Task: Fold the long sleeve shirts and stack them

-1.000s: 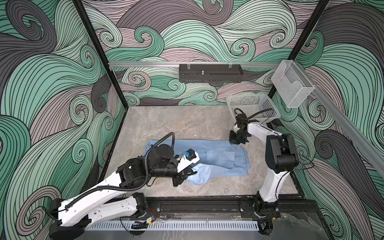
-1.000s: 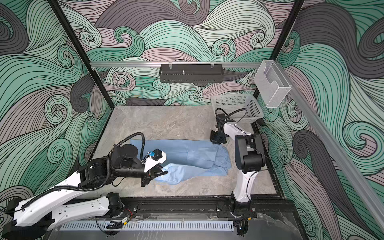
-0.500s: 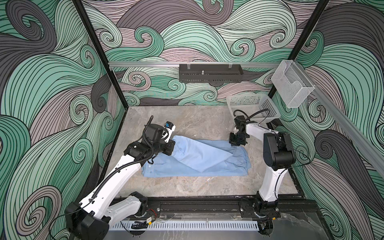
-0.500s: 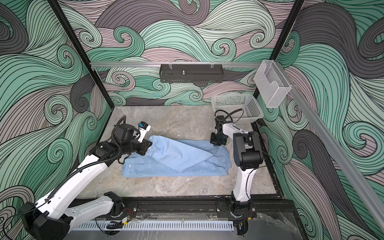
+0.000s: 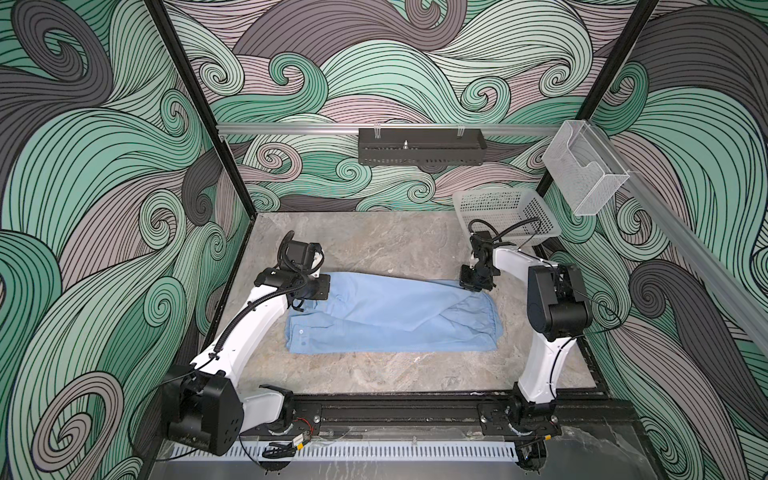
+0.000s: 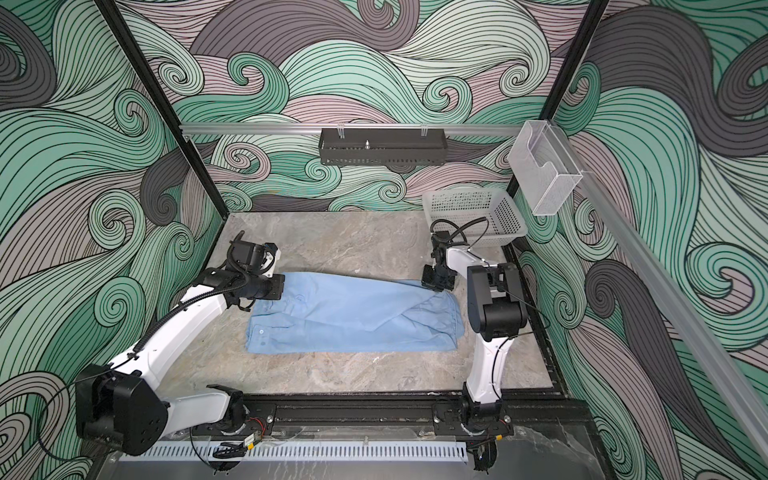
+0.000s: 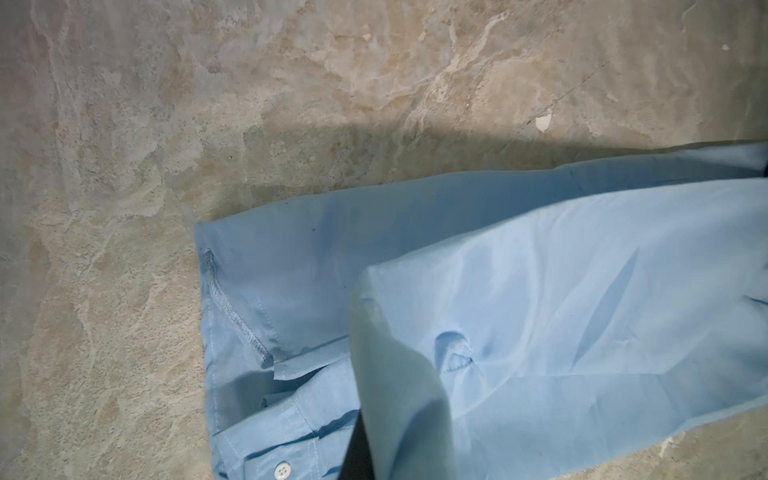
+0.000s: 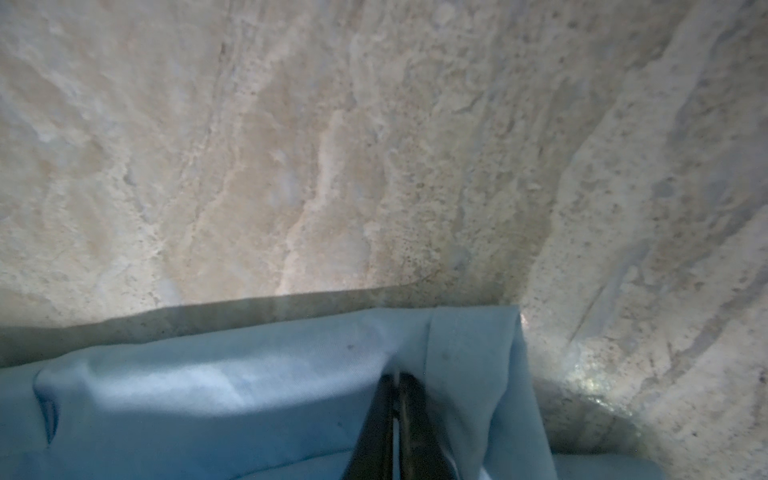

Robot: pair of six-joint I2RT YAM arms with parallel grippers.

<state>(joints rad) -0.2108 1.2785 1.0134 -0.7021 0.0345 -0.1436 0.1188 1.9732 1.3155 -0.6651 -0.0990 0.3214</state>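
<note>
Pinched cloth sat in both grips. The left gripper [image 5: 308,300] was clenched on a fold of the light blue shirt [image 5: 395,320] at its far left corner, and in the left wrist view that fold draped, blurred, over a dark finger [image 7: 355,457]. The right gripper [image 5: 476,286] was clamped on the far right corner, its two dark fingers [image 8: 375,428] pressed together with fabric bunched round them. Outward from those two holds, the shirt lay as a long flattened band on the stone-patterned table [image 5: 374,237]. Its long axis ran across both top views from one gripper to the other, so both holds sat on the same far edge and the bulk of the cloth spread from them toward the arm bases. A white button [image 7: 282,471] showed at the left end, near the left gripper. The pale basket [image 5: 536,224] stood at the table's far right corner, behind the right gripper and apart from the shirt. Each arm was nearest its own end, so I judged that the next fold would turn on carrying one end along that axis onto the other. The rumpled middle might drag.
</note>
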